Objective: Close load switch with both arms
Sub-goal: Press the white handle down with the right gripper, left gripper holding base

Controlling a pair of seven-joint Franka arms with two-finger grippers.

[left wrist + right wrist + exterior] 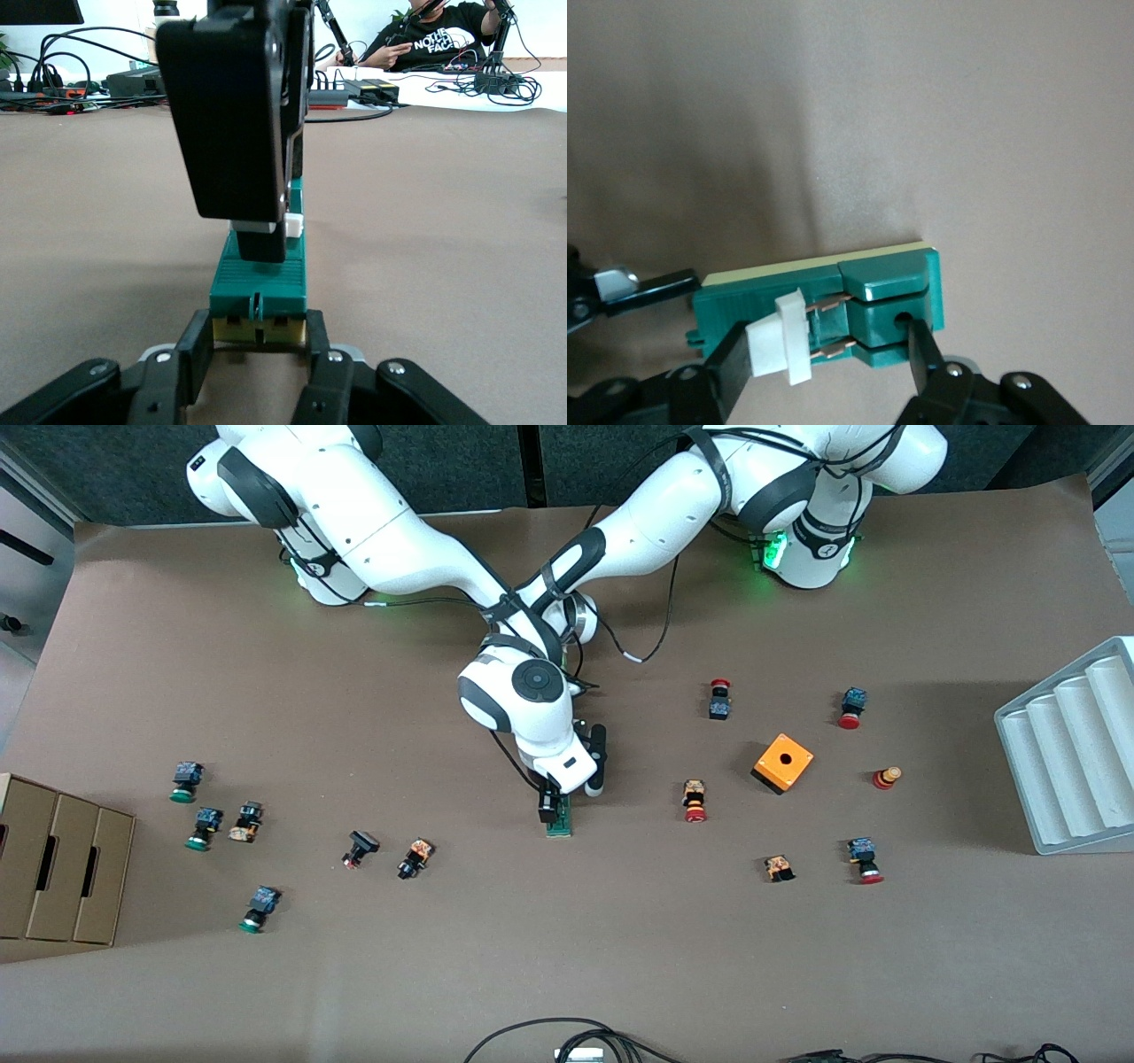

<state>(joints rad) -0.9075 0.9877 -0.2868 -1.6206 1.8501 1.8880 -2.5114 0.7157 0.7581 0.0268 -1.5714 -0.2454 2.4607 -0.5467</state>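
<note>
The dark-green load switch (559, 821) lies mid-table. My right gripper (551, 802) comes down on it from above. In the right wrist view the right gripper (827, 341) has one finger against the white handle (780, 341) and the other against the green end block (890, 305). The handle's copper blades sit partly in the clips. My left gripper (259, 328) lies low on the table and is shut on the switch's yellow-and-green end (261, 305), the end nearer the robots. In the front view it is mostly hidden under the right wrist. A right finger (239, 115) stands over the switch.
An orange cube box (783, 763) and several red push buttons lie toward the left arm's end, one (695, 800) close to the switch. Green and black buttons lie toward the right arm's end, near a cardboard box (62, 859). A white ribbed tray (1072, 753) sits at the table's edge.
</note>
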